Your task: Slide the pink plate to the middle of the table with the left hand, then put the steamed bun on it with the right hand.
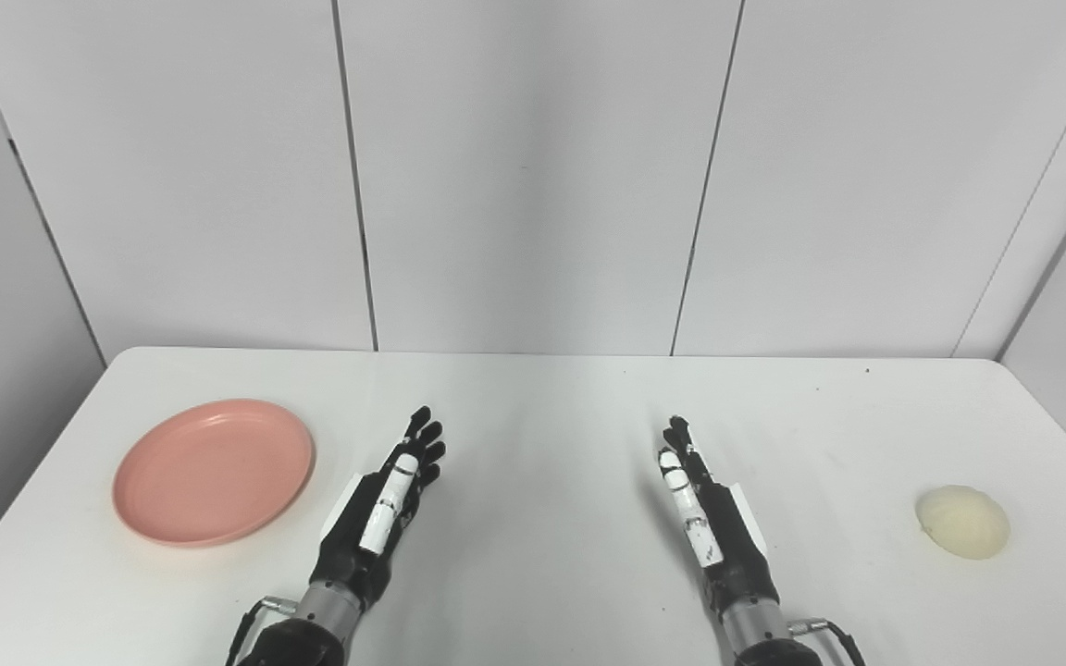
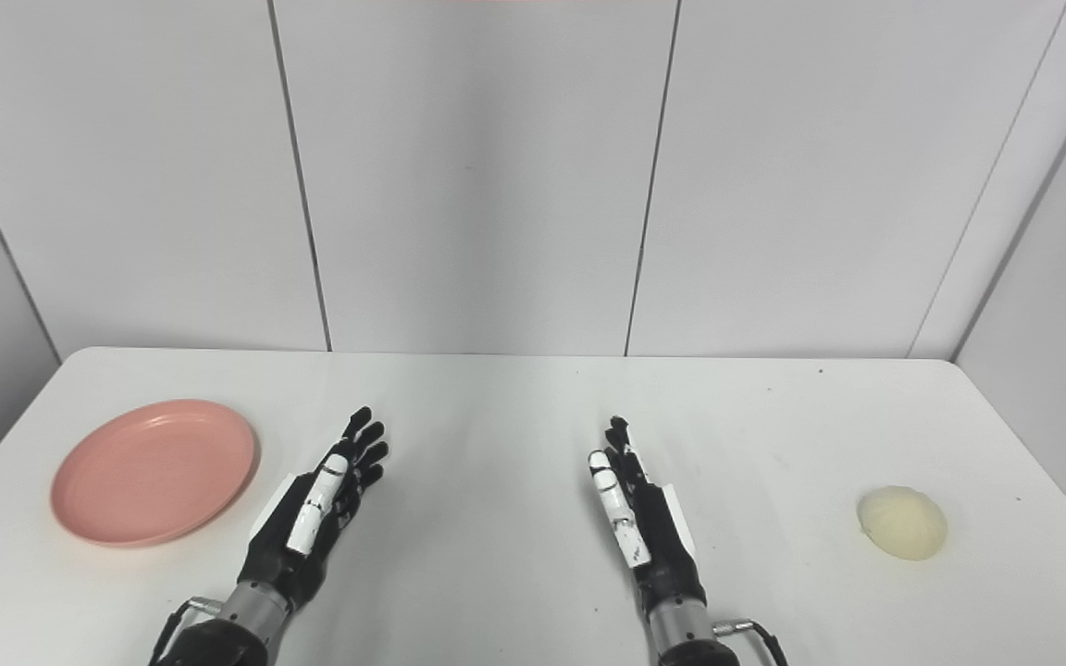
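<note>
A pink plate (image 1: pixel 213 470) lies empty on the left side of the white table (image 1: pixel 542 407). A pale cream steamed bun (image 1: pixel 962 522) sits on the right side of the table. My left hand (image 1: pixel 383 507) is open, fingers stretched forward, resting just right of the plate and not touching it. My right hand (image 1: pixel 707 513) is open too, fingers straight, well left of the bun. The same scene shows in the right eye view: plate (image 2: pixel 154 470), bun (image 2: pixel 902 522), left hand (image 2: pixel 318 509), right hand (image 2: pixel 639 513).
Grey wall panels (image 1: pixel 533 176) stand right behind the table's far edge. The table's left and right edges run close to the plate and the bun.
</note>
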